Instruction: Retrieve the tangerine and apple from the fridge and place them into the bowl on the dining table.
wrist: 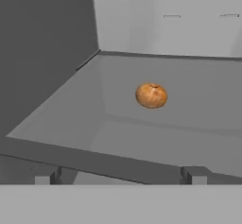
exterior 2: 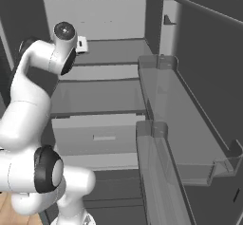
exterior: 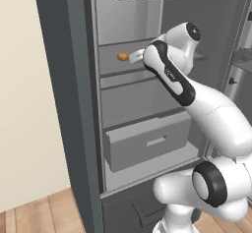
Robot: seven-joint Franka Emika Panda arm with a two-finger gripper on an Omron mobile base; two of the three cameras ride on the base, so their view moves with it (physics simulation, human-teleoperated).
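Fingertips (wrist: 47, 176) stood at the bottom of the hand view, set wide apart with nothing between them, so you had the jaws fully open and empty. Your gripper (wrist: 118, 176) was level with the front lip of an upper shelf (wrist: 71, 119) inside the fridge (exterior: 59, 104), whose door stood open. From the left base view the arm reached in over the drawer (exterior: 147, 146), with the hand just beside the fruit.

Beyond the lip, near the middle of that shelf and well clear of the walls, sat the tangerine (wrist: 151, 95), alone and resting on the bare surface. It showed bright orange with a small dimple on top.

Judgement on handling: you should expect a light, slightly soft fruit with a smooth skin that may roll if nudged on the flat shelf. Take it across its widest part, one finger on each side, and close gently; a hard squeeze could bruise it, and an off-centre pinch could squirt it toward the back wall. Approach level with the shelf, since the fridge ceiling probably limits headroom.
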